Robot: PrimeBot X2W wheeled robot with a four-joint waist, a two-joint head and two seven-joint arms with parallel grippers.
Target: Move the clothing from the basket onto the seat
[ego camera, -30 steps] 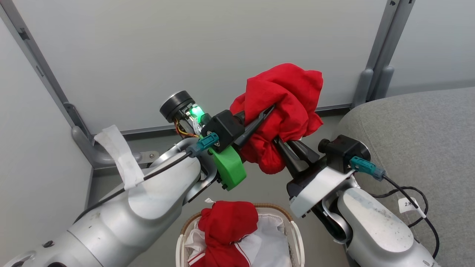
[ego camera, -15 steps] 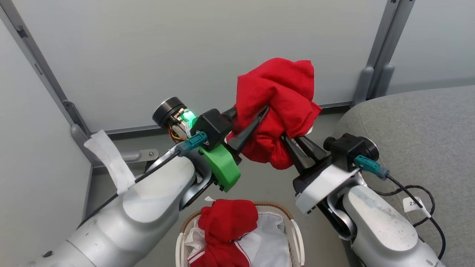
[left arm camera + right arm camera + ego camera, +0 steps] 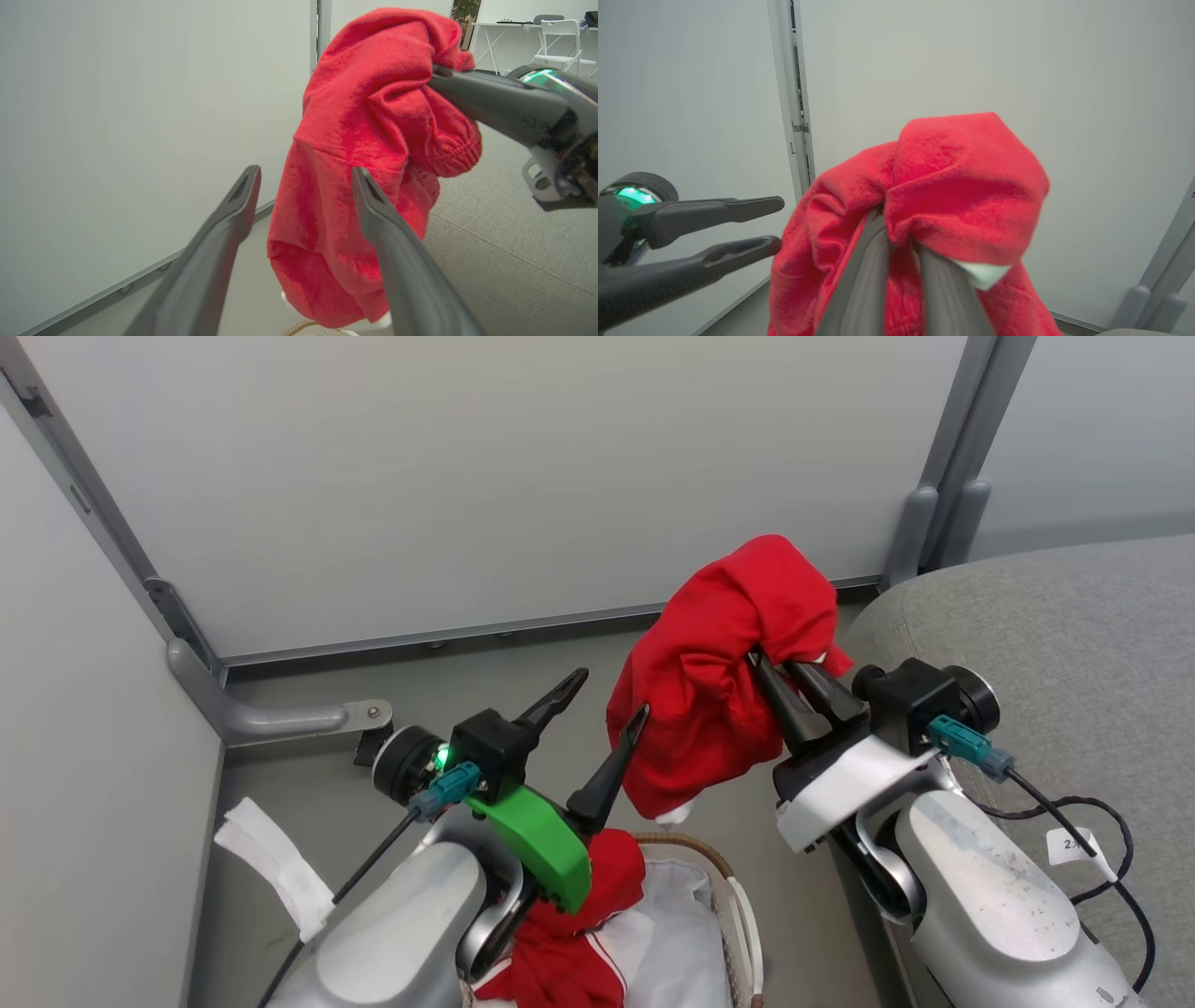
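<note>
Showing a hand-over just completed: the left gripper (image 3: pixel 613 693), which a moment earlier clasped the red garment (image 3: pixel 719 709) jointly with the right gripper (image 3: pixel 780 683), now stands spread wide and drawn back beside the cloth, holding nothing. The right gripper alone pinches the garment, which hangs above the far rim of the basket (image 3: pixel 738 915) (near the left edge of the seat (image 3: pixel 1055 616)). A second red garment (image 3: pixel 569 943) lies in the basket, so neither is delivered yet
</note>
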